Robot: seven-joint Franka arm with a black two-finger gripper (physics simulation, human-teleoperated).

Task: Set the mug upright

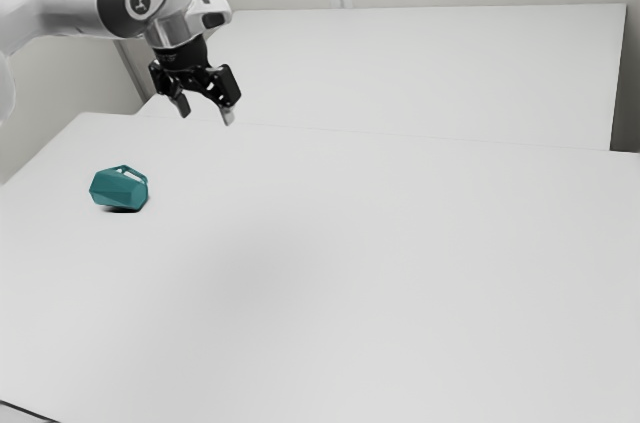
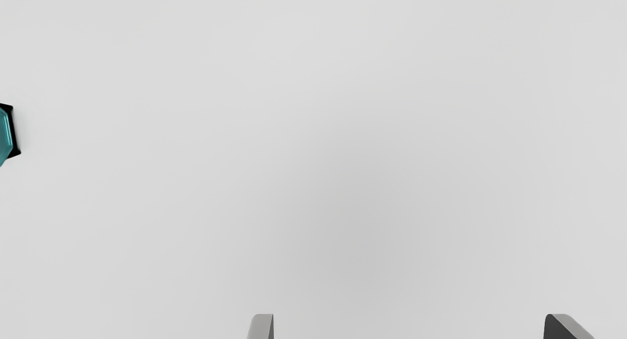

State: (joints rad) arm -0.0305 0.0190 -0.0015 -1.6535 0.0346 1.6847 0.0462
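High above the white table, my gripper (image 1: pixel 206 117) hangs open in the exterior view, with nothing between its fingers. A teal faceted mug (image 1: pixel 120 189) lies on its side on the table, its handle upward, toward the exterior view's left and below the gripper's level. In the wrist view, part of the mug (image 2: pixel 4 135) is cut off by the picture's edge, well to one side of the gripper (image 2: pixel 408 324), whose two fingertips stand wide apart. The mug and the gripper do not touch.
The white tabletop (image 1: pixel 380 263) stretches broadly toward the exterior view's right. Behind it rises a pale panel (image 1: pixel 420 73), with light walls around. A thin dark line (image 1: pixel 28 411) crosses the lower left corner of the exterior view.
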